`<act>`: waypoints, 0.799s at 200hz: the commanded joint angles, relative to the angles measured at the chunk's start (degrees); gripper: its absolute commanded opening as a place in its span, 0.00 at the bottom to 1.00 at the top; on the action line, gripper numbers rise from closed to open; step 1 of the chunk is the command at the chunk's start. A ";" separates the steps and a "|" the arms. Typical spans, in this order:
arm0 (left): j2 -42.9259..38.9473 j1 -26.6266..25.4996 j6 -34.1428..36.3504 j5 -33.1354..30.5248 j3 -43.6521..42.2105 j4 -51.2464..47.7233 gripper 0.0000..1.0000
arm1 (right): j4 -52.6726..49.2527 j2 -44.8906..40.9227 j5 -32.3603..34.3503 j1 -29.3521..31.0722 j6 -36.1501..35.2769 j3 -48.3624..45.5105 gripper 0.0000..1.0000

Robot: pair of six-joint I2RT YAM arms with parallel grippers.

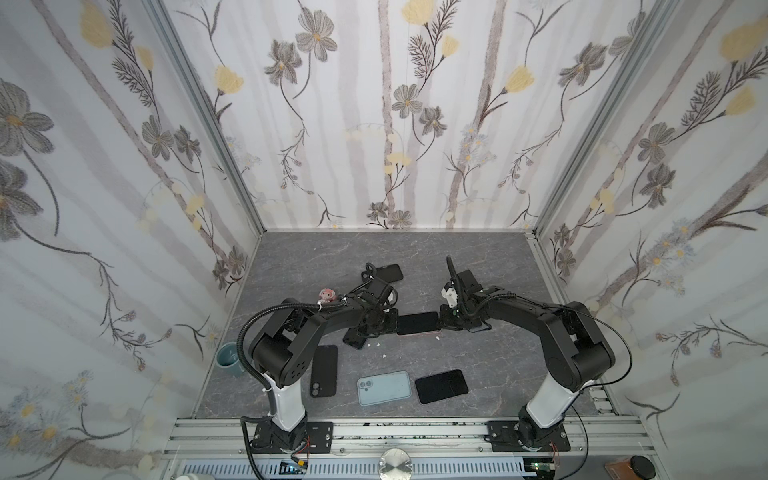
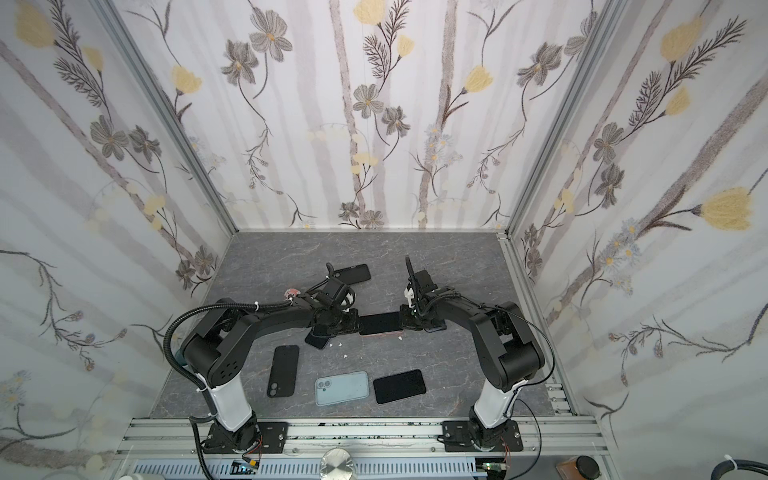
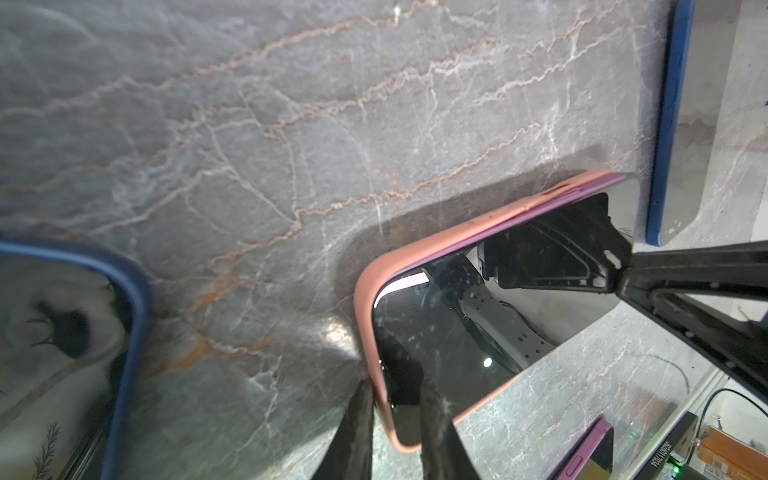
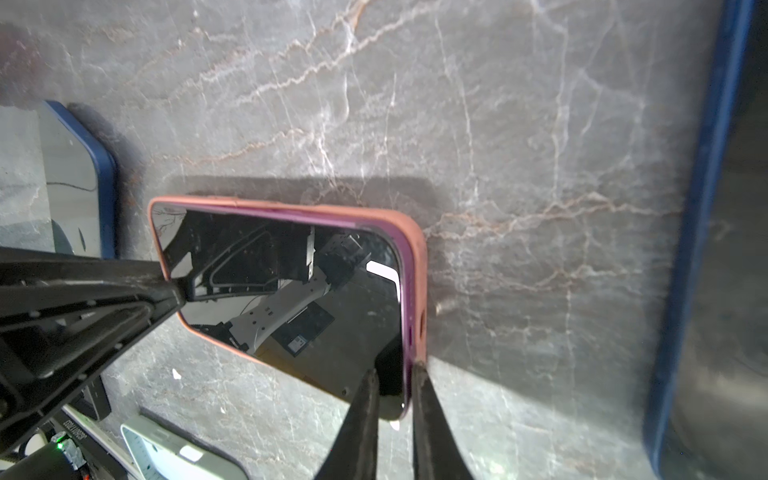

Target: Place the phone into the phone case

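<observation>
The phone lies flat, screen up, in the middle of the grey marble-patterned table, directly between the two grippers. It sits in a salmon-pink phone case. In both wrist views a purple edge of the phone shows just inside the case rim, along one long side and around a corner.

The left gripper stands at one short end. Its jaws are almost closed: one finger is outside against the rim and the other rests on the screen, so the end wall of the phone case is pinched between them. The right gripper does the same at the opposite short end. Its gap is also narrow, with one finger on the glass and the other touching the outside of the rim.

In both top views the gripper bodies cover the fingertips, so the grip cannot be read there; only the dark screen between them is visible. The top views show other things: a light blue phone lying back up near the front, a black case with camera holes beside it, a black slab on its other side, and a teal mug at the left edge. The left wrist view adds a blue-rimmed phone close to the cased one.
</observation>
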 commanded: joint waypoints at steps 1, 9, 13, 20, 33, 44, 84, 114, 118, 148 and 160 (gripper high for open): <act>0.60 0.02 1.05 -4.20 -0.36 -3.65 0.22 | -2.96 -0.58 0.04 0.19 -0.80 0.29 0.14; 0.55 0.00 1.07 -4.17 -0.33 -3.58 0.22 | -3.01 -0.59 0.23 0.11 -0.74 0.19 0.13; 0.59 -0.01 1.12 -4.11 -0.28 -3.52 0.22 | -3.07 -0.55 0.23 0.18 -0.82 0.13 0.13; 0.68 -0.01 1.04 -4.06 -0.28 -3.41 0.22 | -3.10 -0.46 0.33 0.12 -0.83 0.09 0.12; 0.75 -0.04 1.07 -3.95 -0.27 -3.41 0.22 | -3.29 0.05 0.71 0.17 -0.99 0.03 0.11; 0.79 0.02 1.11 -3.84 -0.19 -3.41 0.22 | -3.58 0.35 1.38 0.26 -1.17 -0.05 0.11; 0.70 -0.04 1.18 -3.53 -0.10 -3.32 0.22 | -5.01 1.48 5.12 0.26 -1.45 -0.63 0.11; 0.70 -0.01 0.87 -3.18 -0.21 -3.14 0.22 | -4.93 2.56 5.94 0.28 -1.53 -1.24 0.10; 0.70 -0.04 0.87 -3.15 -0.23 -3.14 0.22 | -4.92 2.64 6.02 0.27 -1.59 -1.29 0.10; 0.61 -0.02 0.72 -2.94 -0.34 -3.06 0.22 | -5.00 3.44 7.17 0.45 -1.62 -1.55 0.09; 0.46 -0.01 0.76 -2.90 -0.51 -3.02 0.22 | -5.11 3.69 7.49 0.43 -1.71 -1.40 0.10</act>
